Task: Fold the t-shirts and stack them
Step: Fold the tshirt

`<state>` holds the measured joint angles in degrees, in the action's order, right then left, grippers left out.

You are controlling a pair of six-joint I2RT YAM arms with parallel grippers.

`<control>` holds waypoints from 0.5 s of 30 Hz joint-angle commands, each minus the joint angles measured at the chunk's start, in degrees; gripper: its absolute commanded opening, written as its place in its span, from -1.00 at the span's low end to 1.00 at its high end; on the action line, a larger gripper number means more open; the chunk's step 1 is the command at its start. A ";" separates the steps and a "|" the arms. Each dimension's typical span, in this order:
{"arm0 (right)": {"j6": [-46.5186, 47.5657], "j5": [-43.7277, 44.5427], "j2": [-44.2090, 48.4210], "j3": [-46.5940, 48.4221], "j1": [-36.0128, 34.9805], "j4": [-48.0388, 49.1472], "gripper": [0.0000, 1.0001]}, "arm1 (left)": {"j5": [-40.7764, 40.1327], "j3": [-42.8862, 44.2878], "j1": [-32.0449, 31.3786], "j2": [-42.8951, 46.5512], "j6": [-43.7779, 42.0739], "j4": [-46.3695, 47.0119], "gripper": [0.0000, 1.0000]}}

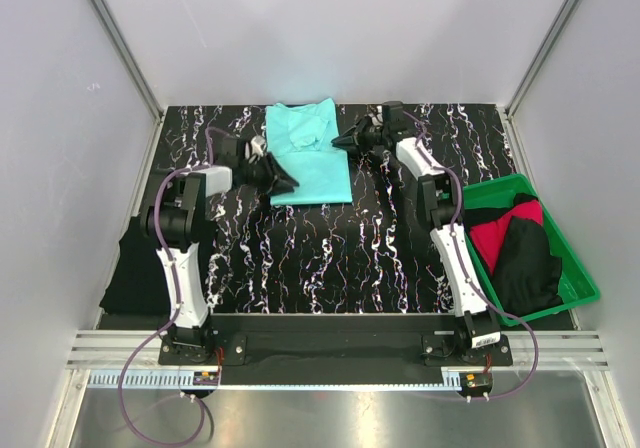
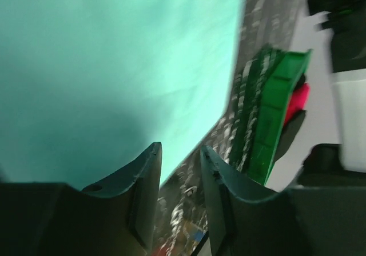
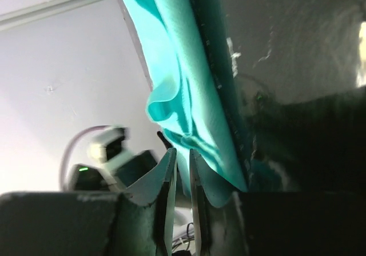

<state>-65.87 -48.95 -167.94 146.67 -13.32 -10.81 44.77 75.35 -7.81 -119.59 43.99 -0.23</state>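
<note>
Top external view, left to right:
- White enclosure walls (image 1: 330, 28); black t-shirt (image 1: 135, 268) at the marbled mat's (image 1: 330, 258) left edge.
- Left gripper (image 1: 292, 182): jaws apart, empty, at the turquoise t-shirt's (image 1: 310, 163) left edge.
- Turquoise t-shirt: lying far centre on the mat.
- Right gripper (image 1: 338, 143): clamped on the turquoise t-shirt's right edge.
- Green tray (image 1: 572, 268): holds red t-shirt (image 1: 505, 233) and dark t-shirt (image 1: 525, 268).

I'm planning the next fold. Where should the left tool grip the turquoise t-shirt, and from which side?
Likely the near-left corner of the turquoise t-shirt, approached low from the left, where the left tool is. The cloth lies flat on the marbled mat, so only an edge gives a lip to pinch.
</note>
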 commanded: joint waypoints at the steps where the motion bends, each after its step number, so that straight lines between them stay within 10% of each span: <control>1: -0.67 -0.36 9.72 1.87 1.19 -1.93 -0.57 | -0.56 -5.98 2.10 3.65 -5.13 0.32 -0.26; 15: 14.44 -2.82 30.38 -34.30 -6.19 -3.87 -0.56 | -1.34 -13.39 3.24 16.48 -6.63 -2.83 -0.24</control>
<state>-57.10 -49.63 -140.38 120.05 -16.47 -13.54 44.45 61.52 -4.64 -109.91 38.94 -2.46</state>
